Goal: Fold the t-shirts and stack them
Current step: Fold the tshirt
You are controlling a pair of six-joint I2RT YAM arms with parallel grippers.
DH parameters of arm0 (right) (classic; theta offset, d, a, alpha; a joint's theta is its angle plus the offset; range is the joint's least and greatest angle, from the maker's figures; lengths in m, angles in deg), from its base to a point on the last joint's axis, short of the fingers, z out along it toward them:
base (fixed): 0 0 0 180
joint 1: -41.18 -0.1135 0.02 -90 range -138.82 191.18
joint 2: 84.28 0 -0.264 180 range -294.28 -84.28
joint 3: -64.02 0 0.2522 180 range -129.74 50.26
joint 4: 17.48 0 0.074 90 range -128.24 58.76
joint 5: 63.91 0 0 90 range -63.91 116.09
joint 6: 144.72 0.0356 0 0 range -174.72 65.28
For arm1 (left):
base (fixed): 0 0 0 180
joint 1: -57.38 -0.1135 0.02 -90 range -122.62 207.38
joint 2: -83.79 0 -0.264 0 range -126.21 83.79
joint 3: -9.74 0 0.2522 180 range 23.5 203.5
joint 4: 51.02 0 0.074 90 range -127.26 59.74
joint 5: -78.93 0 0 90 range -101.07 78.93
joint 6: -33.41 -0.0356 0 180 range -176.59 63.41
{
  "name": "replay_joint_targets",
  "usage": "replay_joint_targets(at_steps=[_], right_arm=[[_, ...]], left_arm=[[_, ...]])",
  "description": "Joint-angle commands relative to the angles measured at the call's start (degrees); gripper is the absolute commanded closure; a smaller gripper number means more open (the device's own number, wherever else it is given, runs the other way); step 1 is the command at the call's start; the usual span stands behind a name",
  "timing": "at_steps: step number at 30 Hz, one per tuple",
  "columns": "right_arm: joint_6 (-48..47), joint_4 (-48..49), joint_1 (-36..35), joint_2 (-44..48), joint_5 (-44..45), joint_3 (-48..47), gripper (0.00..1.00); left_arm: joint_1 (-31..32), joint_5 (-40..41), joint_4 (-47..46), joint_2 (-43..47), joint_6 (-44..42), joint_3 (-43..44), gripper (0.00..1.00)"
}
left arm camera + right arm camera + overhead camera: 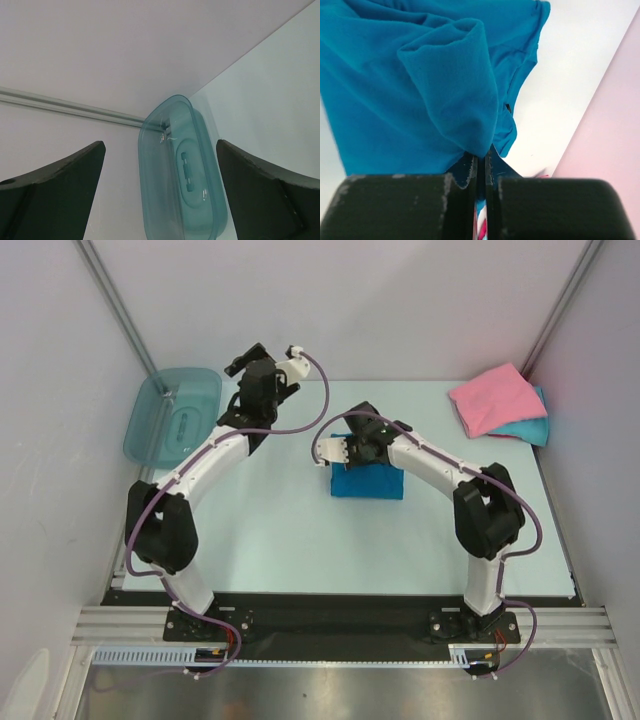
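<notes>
A deep blue t-shirt (368,482) lies folded into a small block at the middle of the table. My right gripper (352,458) is at the block's far left edge. In the right wrist view this gripper (480,159) is shut on a bunched fold of the blue t-shirt (420,90). A folded pink t-shirt (495,397) rests on a folded turquoise t-shirt (528,429) at the back right corner. My left gripper (262,365) is raised at the back left; in the left wrist view this gripper (160,192) stands wide open and holds nothing.
A translucent teal plastic bin (172,416) sits at the back left corner against the wall, also seen from the left wrist as the bin (182,175). White enclosure walls close in the table on three sides. Both arm bases stand at the near edge.
</notes>
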Motion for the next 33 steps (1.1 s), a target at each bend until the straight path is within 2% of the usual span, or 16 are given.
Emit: replay_joint_targets(at_steps=[1, 17, 18, 20, 21, 22, 24, 31, 33], right_arm=[[-1.92, 5.51, 1.29, -2.20, 1.66, -1.62, 1.00], [-3.77, 15.97, 3.67, -10.21, 3.42, -4.96, 1.00], [-4.03, 17.89, 3.76, -10.73, 3.94, -4.87, 0.97], [-4.21, 20.53, 3.67, -11.44, 6.83, -4.52, 0.78], [-4.04, 23.42, 3.67, -11.96, 7.46, -4.35, 0.48], [-3.69, 25.01, 3.76, -12.05, 8.07, -4.17, 0.28], [-2.81, 28.09, 3.76, -11.79, 9.13, -3.82, 0.01], [-0.70, 36.69, 2.97, -7.85, 10.80, -1.37, 0.00], [-0.60, 40.74, 2.62, -6.53, 11.94, 0.48, 0.04]], left_arm=[[-0.35, -0.71, -0.62, 0.13, 1.44, 3.20, 0.00], [-0.26, -0.27, -0.44, -1.63, 1.26, 4.43, 0.00], [-0.26, -0.19, -0.35, -1.89, 1.26, 4.52, 0.00], [-0.35, -0.27, -0.09, -1.90, 1.35, 4.96, 0.00], [-0.35, -0.27, 0.00, -2.16, 1.44, 5.05, 0.00], [-0.35, -0.27, 0.09, -2.24, 1.53, 5.22, 0.00], [-0.26, -0.27, 0.18, -2.51, 1.53, 5.31, 0.00], [-0.26, -0.36, 0.61, -2.42, 1.88, 5.49, 0.00], [-0.35, -0.45, 0.53, -2.07, 1.79, 5.40, 0.00]])
